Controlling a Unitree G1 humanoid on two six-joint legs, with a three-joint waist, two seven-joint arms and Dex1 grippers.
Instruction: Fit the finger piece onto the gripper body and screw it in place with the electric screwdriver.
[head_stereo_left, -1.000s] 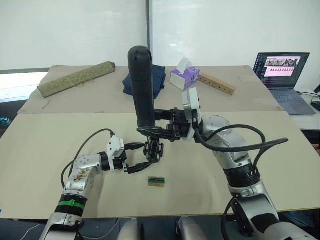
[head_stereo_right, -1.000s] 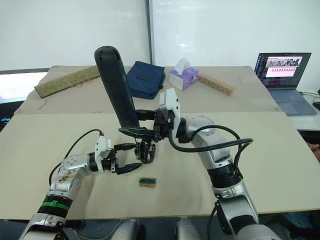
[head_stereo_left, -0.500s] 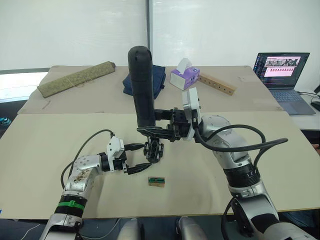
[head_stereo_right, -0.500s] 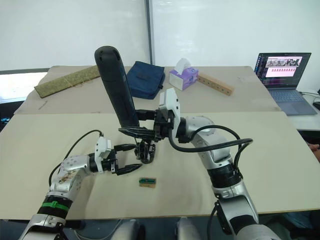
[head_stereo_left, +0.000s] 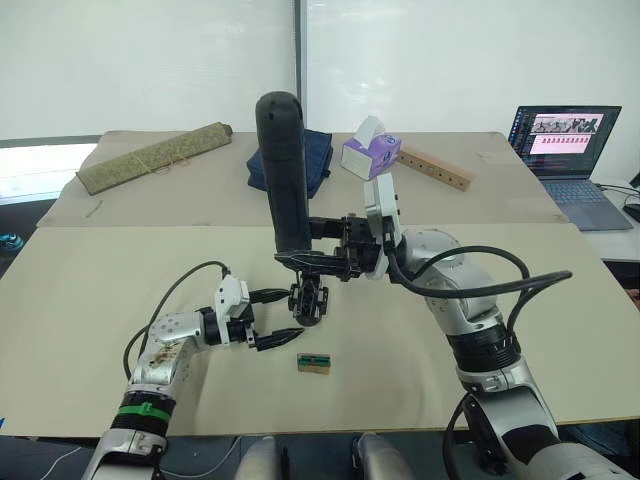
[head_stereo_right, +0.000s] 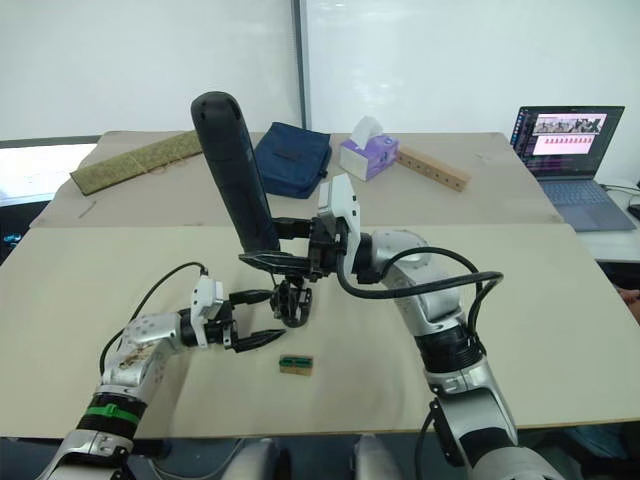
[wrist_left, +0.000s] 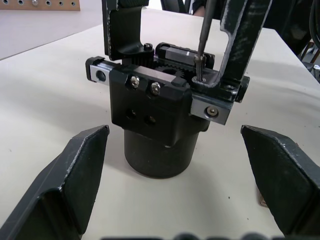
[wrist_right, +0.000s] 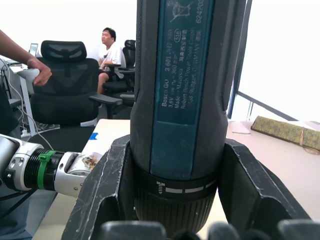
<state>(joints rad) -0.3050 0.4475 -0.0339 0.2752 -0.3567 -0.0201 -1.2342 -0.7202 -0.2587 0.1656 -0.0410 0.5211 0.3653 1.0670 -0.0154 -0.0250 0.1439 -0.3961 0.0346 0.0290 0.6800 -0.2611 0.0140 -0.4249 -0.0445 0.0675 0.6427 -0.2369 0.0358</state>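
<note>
Screwdriver bit seated on the gripper body, mid-table.

The gripper body (wrist_left: 155, 120) stands upright on the table (head_stereo_left: 90, 290), with the finger piece (wrist_left: 240, 42) rising from its top. The electric screwdriver (head_stereo_left: 284, 175) stands nearly upright over it, clamped in the right gripper (head_stereo_left: 318, 252), its bit (wrist_left: 202, 35) touching a screw. The left gripper (head_stereo_left: 273, 317) sits just beside the body, fingers spread and holding nothing. Unbraced, the body could twist or tip under torque, letting the bit slip off. A small tan-and-green block (head_stereo_left: 313, 363) lies near the body.
</note>
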